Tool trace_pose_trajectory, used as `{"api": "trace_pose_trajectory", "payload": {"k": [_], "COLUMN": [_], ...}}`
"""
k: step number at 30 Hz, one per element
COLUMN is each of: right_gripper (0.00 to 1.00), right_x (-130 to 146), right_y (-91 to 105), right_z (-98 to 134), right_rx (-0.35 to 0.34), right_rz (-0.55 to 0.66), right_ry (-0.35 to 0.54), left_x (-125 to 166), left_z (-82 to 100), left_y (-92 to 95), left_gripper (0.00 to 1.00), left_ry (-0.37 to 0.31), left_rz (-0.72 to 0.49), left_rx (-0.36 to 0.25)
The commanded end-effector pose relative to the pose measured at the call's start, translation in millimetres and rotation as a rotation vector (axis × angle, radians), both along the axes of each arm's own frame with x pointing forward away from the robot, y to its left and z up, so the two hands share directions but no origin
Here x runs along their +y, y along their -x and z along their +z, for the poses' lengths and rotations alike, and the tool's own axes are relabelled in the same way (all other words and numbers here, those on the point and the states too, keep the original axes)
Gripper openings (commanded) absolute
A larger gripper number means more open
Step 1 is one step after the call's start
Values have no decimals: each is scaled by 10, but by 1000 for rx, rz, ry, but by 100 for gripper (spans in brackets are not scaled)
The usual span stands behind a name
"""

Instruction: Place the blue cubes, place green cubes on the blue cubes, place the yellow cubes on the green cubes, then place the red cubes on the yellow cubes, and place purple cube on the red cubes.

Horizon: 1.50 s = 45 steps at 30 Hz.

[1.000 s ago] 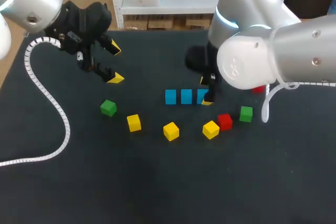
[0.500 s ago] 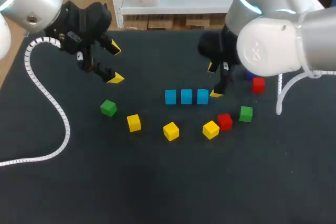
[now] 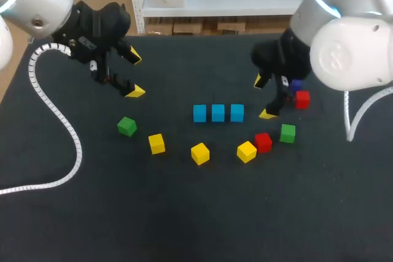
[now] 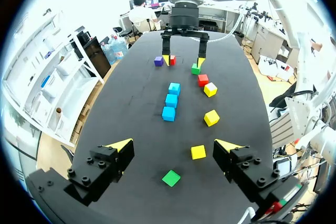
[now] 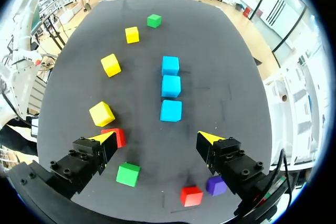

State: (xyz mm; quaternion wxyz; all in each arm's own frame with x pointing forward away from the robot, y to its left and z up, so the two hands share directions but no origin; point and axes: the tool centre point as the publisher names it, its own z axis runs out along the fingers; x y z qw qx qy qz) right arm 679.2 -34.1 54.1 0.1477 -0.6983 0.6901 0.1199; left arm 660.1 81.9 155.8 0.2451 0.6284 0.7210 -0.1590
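**Cubes laid out on the dark table (image 3: 184, 213), none stacked.**

- My left gripper (image 3: 134, 74) hangs over the far left area, fingers spread wide and holding nothing.
- Below it lies the left green cube (image 3: 126, 126).
- Next come the left yellow cube (image 3: 156, 143) and the middle yellow cube (image 3: 199, 153), each lying apart.
- Three blue cubes (image 3: 218, 113) sit close side by side in a straight row at centre.
- The right yellow cube (image 3: 246, 151) lies just beside the near red cube (image 3: 263, 142).
- My right gripper (image 3: 264, 97) hovers just right of the row, fingers apart and empty.
- The right green cube (image 3: 287, 133) sits near it.
- The purple cube (image 5: 216, 185) and the far red cube (image 3: 301, 99) lie next to each other.
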Motion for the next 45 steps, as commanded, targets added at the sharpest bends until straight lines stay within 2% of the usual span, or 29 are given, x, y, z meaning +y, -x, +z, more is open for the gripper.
{"api": "trace_pose_trajectory", "payload": {"k": [1, 9, 22, 28, 45], "right_gripper": [100, 100, 100, 100, 100], "right_x": [-6, -6, 237, 314, 569], "right_y": [18, 18, 207, 311, 662], "right_z": [-4, -4, 136, 132, 72], "right_rx": [-4, -4, -113, -81, -84], "right_rz": [-1, -1, 213, 350, 516], "right_ry": [-2, -2, 29, 31, 44], "left_x": [5, 5, 5, 5, 5], "left_z": [-3, -3, -3, -3, -3], "left_y": [-10, -10, -10, -10, -10], "left_gripper": [100, 100, 100, 100, 100], "left_ry": [1, 1, 1, 1, 1], "left_rz": [-3, -3, -3, -3, -3], "left_rx": [0, 0, 0, 0, 0]}}
